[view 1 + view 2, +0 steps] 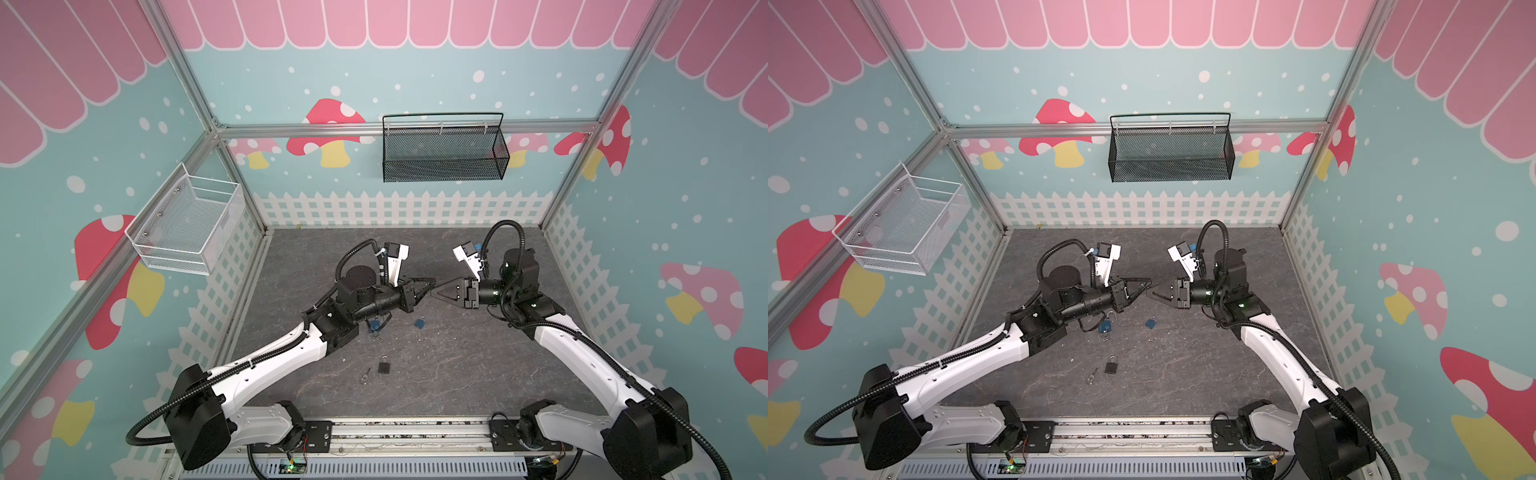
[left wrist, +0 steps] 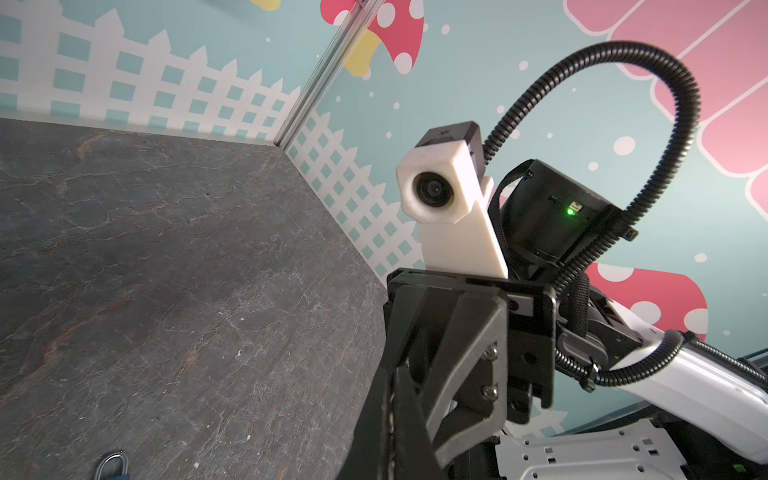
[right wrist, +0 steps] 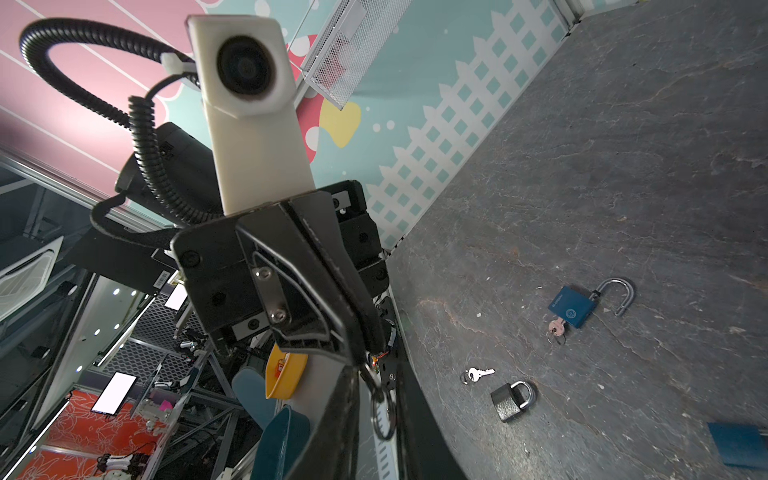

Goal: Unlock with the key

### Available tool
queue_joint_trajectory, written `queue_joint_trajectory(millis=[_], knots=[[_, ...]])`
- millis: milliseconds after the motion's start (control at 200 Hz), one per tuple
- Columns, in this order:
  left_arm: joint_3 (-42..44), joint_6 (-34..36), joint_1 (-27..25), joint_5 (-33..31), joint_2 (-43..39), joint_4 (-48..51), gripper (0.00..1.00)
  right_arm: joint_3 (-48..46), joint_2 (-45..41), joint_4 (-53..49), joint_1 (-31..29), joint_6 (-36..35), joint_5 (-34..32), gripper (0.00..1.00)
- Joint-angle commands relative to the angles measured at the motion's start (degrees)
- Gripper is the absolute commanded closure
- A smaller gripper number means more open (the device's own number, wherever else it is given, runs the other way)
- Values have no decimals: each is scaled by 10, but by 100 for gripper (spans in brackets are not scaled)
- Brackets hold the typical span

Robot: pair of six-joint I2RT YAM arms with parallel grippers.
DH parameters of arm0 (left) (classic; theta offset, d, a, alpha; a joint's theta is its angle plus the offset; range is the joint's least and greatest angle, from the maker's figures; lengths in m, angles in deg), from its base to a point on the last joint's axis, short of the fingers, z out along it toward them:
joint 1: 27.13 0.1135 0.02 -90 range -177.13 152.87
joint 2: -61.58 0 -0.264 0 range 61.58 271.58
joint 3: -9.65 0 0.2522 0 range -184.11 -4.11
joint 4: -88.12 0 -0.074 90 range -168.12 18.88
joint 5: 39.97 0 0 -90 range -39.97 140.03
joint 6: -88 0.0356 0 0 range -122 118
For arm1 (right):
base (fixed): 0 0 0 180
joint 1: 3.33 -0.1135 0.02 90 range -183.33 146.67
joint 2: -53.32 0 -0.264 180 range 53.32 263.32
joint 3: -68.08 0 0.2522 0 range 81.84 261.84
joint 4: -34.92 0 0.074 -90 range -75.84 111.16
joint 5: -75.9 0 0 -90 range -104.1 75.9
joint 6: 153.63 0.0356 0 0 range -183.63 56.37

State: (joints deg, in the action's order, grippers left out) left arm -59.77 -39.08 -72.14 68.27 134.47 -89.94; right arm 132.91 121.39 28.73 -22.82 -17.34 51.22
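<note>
The ringed key hangs in the air above the middle of the worktop. Its ring dangles from the tip of the left gripper, whose jaws are pinched fully together on it, and the blade is hidden in that pinch. The right gripper meets it tip to tip, jaws narrow and standing either side of the ring; whether they have bitten I cannot tell. This looks like a hand-over. Doing it well means the right jaws take the key by its flat bow, square and firm, with the blade left free, before the left lets go. A hold on the ring alone would leave the key swinging. Three locks lie below. A blue padlock has its shackle swung open and an inserted key, so it seems done. A black padlock has its shackle closed, with a loose key just beside it. A second blue padlock lies near the grippers and is probably the target, though its shackle is too small to read. Nothing blocks the way down to it. A white wire basket and a black mesh basket hang on the walls, well apart.
</note>
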Motion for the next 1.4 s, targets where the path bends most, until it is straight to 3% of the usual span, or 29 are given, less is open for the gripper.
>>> queue_joint_trajectory(millis=[0, 170, 560, 830, 1391], knots=[[-22, 16, 5, 4, 0, 1, 100, -14, 3, 53, 3, 34, 24, 83], [-25, 19, 5, 2, 2, 2, 100, -27, 8, 82, 3, 57, 37, 88], [-26, 27, 8, 3, 2, 13, 100, -15, 14, 91, 11, 63, 43, 84], [-27, 26, 8, 4, 6, 13, 100, -26, 14, 139, 12, 105, 56, 84], [-33, 27, 8, 17, 16, 16, 100, -33, 20, 160, 12, 120, 58, 91]])
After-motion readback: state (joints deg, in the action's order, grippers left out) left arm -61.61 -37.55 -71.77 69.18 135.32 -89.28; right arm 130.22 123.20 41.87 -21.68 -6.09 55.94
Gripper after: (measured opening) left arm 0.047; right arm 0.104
